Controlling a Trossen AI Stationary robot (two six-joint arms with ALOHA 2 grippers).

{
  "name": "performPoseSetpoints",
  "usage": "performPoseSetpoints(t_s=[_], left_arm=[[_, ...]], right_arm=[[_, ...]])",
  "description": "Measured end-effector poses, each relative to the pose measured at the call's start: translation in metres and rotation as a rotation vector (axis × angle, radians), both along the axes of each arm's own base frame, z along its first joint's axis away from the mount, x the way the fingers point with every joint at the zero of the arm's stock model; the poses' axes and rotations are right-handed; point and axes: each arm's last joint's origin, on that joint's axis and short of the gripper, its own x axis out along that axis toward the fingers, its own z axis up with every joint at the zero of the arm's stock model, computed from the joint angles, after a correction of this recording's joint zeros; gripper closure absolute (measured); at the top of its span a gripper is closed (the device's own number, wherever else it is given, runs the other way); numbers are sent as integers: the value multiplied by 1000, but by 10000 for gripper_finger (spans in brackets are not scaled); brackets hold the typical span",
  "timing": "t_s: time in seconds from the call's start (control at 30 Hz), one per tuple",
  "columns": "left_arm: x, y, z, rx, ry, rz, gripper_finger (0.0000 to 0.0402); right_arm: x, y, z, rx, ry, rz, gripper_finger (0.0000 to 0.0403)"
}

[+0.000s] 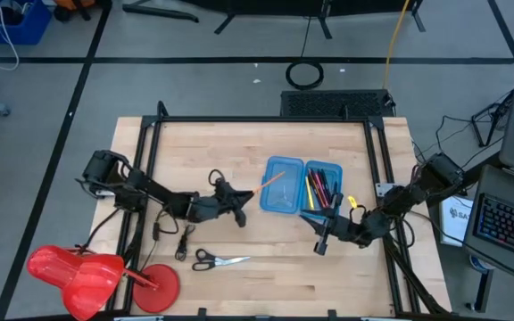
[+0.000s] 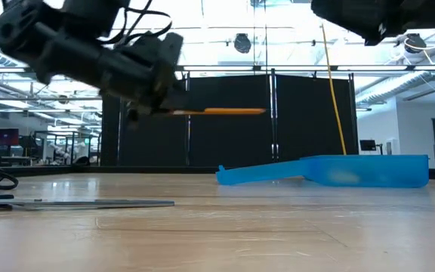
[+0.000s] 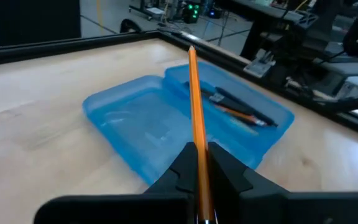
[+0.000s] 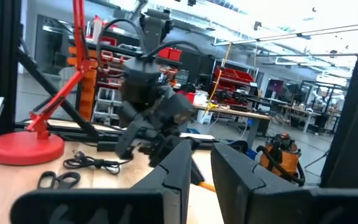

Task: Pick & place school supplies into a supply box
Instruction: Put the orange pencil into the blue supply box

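The left gripper [image 1: 242, 203], fingers clamped on a slim orange pencil [image 1: 271, 181], holds it off the table, long axis pointing toward the open translucent blue plastic supply box [image 1: 284, 169]; the right gripper [image 1: 320, 242] waits beyond, fingers slightly apart.

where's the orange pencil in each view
High view: orange pencil at table centre, held by the left gripper, tip over the blue box.
Low view: pencil level in the air, upper middle, above the box.
Left wrist view: pencil between the fingers, pointing at the box.
Right wrist view: a small orange bit of the pencil shows at bottom centre, just past the right gripper's fingers.
Shared landmark: the blue box.
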Motion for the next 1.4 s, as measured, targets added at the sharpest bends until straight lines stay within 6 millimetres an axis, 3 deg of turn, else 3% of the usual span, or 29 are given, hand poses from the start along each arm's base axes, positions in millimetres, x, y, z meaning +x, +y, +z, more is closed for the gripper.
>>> performPoseSetpoints(t_s=[0.27, 0.47, 0.7, 0.87, 1.17, 1.4], left_arm=[[31, 12, 26, 19, 6, -48, 384], [44, 24, 38, -8, 6, -65, 384], [47, 33, 41, -47, -15, -58, 384], [53, 38, 31, -97, -18, -44, 384], [104, 44, 29, -102, -26, -124, 384], [147, 51, 24, -85, 75, -115, 384]], right_arm=[[-5, 2, 9, 4, -23, 14, 351], [-8, 3, 13, -15, -28, 21, 351], [-11, 4, 18, -49, -30, 21, 351], [-15, 6, 22, -58, -40, 36, 351], [-25, 11, 33, -64, -69, 73, 351], [-31, 15, 37, -84, -75, 92, 351]])
